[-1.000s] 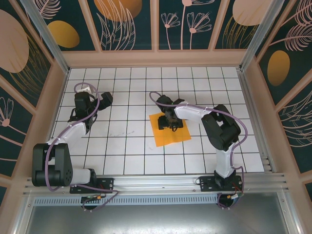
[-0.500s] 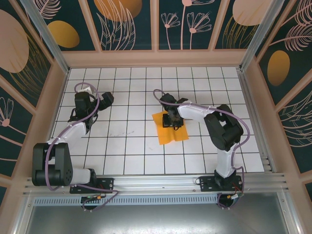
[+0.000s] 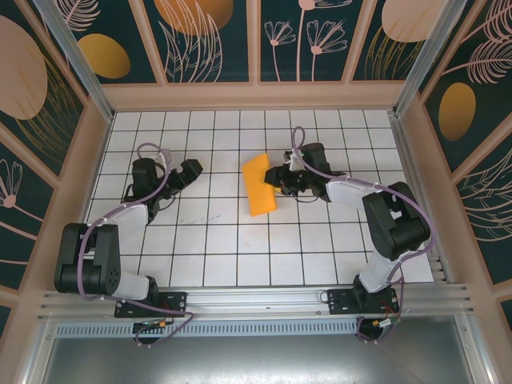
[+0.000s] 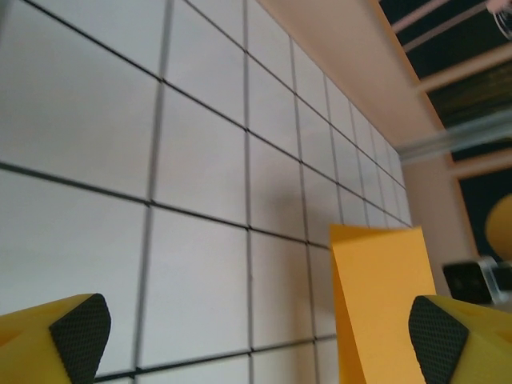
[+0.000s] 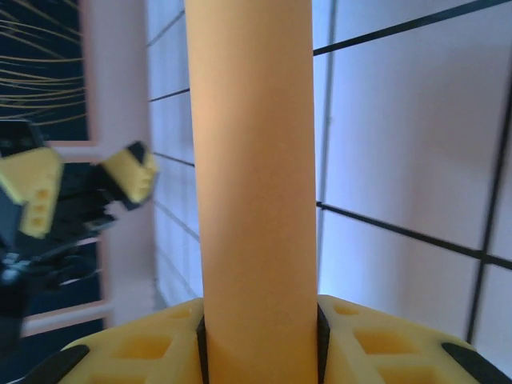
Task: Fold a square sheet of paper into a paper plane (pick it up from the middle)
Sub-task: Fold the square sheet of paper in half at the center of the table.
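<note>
The right hand [image 3: 278, 181] pinches the square sheet of paper [image 3: 258, 186] at its middle, and the sheet bows into a curl over the middle of the desk [image 3: 216, 240]. The left hand [image 3: 189, 173] is spread wide nearby. The paper looks light, floppy and easily creased, so a second hold belongs on a free edge.

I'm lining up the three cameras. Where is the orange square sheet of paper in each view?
Top external: the square sheet of paper is mid-table, bowed, just left of the right gripper.
Left wrist: the sheet is at lower right, reaching the bottom edge.
Right wrist: the sheet is the central vertical band between the jaws.
Shared landmark: the white grid table, behind it in all three.
</note>
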